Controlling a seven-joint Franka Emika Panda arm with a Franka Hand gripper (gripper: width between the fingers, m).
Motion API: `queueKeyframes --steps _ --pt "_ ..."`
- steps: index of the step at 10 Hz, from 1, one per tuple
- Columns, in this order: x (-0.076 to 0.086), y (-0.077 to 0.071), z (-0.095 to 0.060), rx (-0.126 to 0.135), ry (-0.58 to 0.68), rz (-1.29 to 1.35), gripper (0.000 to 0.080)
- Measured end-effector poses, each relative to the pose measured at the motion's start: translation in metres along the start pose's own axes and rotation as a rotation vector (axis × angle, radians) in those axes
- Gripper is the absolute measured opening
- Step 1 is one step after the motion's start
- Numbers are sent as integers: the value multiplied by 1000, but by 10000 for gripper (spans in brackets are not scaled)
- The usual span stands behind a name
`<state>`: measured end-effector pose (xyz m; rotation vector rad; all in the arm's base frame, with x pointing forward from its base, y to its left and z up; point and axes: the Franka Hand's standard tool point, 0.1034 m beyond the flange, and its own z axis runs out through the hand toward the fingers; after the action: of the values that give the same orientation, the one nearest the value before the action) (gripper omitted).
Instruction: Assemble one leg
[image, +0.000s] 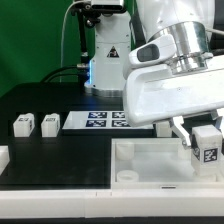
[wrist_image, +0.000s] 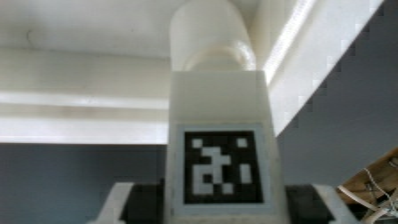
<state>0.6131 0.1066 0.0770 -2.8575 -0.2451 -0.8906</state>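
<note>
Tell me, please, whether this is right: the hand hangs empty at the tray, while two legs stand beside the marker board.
Not quite: the hand is not empty; it grips a leg, as the wrist view shows. The two legs beside the marker board are as stated.

Exterior view, position: you look from in front of and slightly above the big white plastic tray with round corner sockets (image: 150, 165).
Exterior view, facing: across the black table (image: 60, 165) toward the green backdrop (image: 30, 40) well behind the tray.
Exterior view, nearness: middling; the tray is cut off at the exterior view's right.
Wrist view, nearness: very close to the small white chunky plastic leg with a black-and-white square marker (wrist_image: 222, 150), which fills the middle.
Wrist view, background: blurred white surfaces; you cannot tell whether they are the tray.
Shared: the leg, above the tray's end.
</note>
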Motion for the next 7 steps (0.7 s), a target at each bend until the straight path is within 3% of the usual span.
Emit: queueKeyframes --steps 4,5,6,7 --pt "-1 -1 1 3 -14 0 301" --pt "-2 -1 1 3 -14 0 476" --pt "-2 -1 1 3 -14 0 476" --pt "-2 -1 1 3 -14 0 610"
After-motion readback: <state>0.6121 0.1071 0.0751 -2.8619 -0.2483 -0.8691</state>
